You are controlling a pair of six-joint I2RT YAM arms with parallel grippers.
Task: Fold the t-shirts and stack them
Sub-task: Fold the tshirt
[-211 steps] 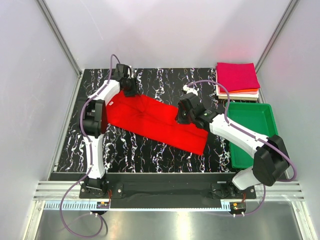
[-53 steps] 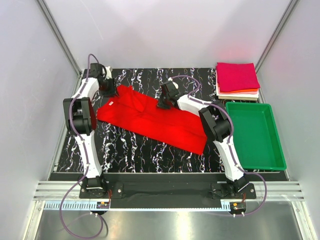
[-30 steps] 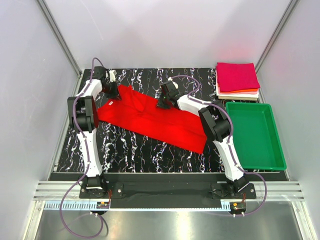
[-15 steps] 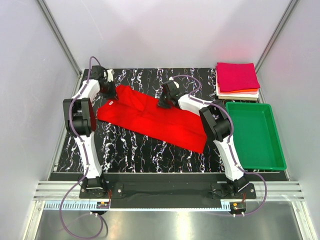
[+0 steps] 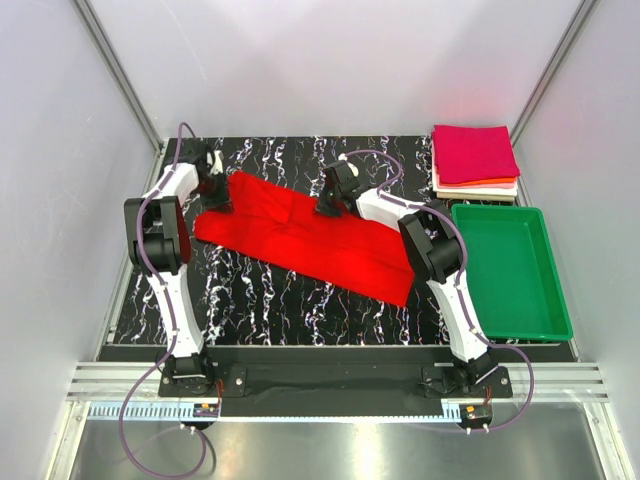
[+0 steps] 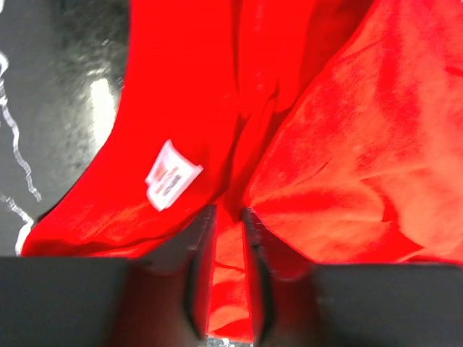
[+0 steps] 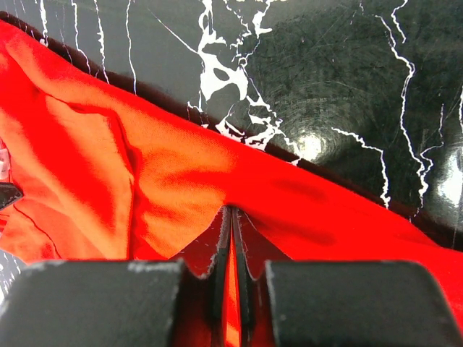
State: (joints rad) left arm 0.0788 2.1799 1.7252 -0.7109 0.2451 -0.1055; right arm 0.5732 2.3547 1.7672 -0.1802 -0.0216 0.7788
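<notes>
The red t-shirt (image 5: 320, 240) lies spread in a long slanted band across the middle of the black marbled tabletop (image 5: 270, 310). Its nearest corner points toward the right arm's base, and the green tray (image 5: 510, 270) sits just to its right. Expect light, limp cloth: it holds no shape, it drapes and drags if you lift one end alone, and its layers can slide over each other, so a shallow pinch may leave the lower layer behind. Nothing about it looks fragile, so you can grip firmly. Take hold at hems, corners or the collar seam, where doubled cloth gives the fingers more to bite, and raise both ends together so the fold falls straight. On the shirt's far edge, about midway along, the right claw (image 7: 230, 211) is closed to a thin slit with a ridge of red cloth nipped in it. At the far left end, the left claw (image 6: 228, 215) has its fingers only narrowly parted. Red cloth shows in the gap, just beside the white label (image 6: 172, 175), but it does not look gripped. The label suggests that this is the collar end. Farthest off, in the right corner, the stack of folded t-shirts (image 5: 476, 155) sits behind the tray with a magenta one on top.
</notes>
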